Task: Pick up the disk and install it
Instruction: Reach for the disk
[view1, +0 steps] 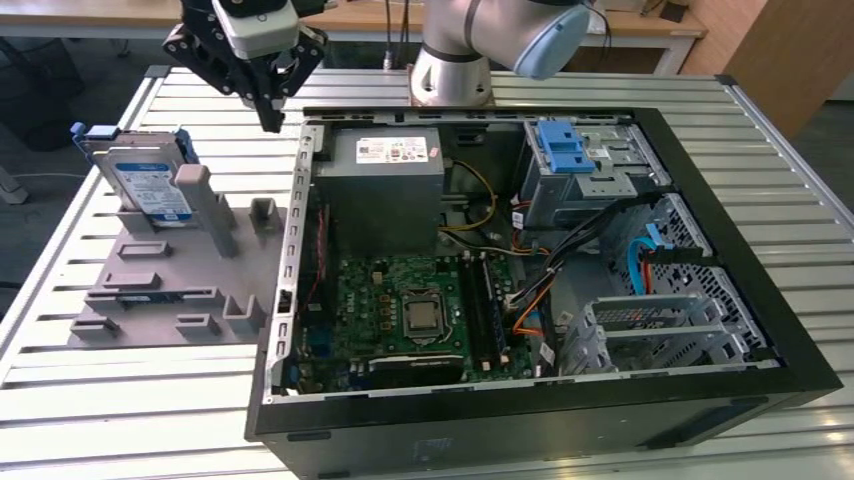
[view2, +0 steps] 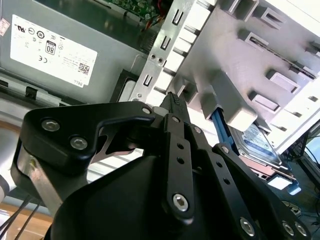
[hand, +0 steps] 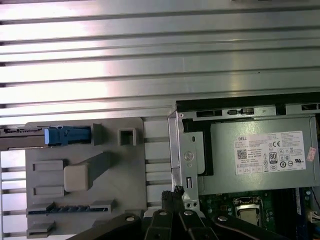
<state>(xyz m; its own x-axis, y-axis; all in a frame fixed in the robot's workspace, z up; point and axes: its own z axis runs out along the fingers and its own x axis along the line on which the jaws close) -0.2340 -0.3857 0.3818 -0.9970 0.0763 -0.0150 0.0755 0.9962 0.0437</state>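
Hanging by the PC case (view1: 534, 430) rim in the exterior view, the gripper (view1: 274, 120) is showing jaws clenched on nothing, w/ the disk (view1: 140, 180) standing upright in the grey fixture (view1: 160, 300) at its 8 o'clock, apart. In the second wrist view the disk (view2: 256, 140) is sitting in that fixture (view2: 235, 50) beyond the gripper (view2: 172, 100). In the first wrist view the disk (hand: 65, 135) is showing edge-on.

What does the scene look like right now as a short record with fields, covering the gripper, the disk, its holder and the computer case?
gripper: shut, empty, above the table near the case's corner
disk: standing on edge in the holder, not touched
holder: grey fixture on the slatted table, to the exterior view's left of the case
case: open, board and power supply showing
task state: disk not yet picked up
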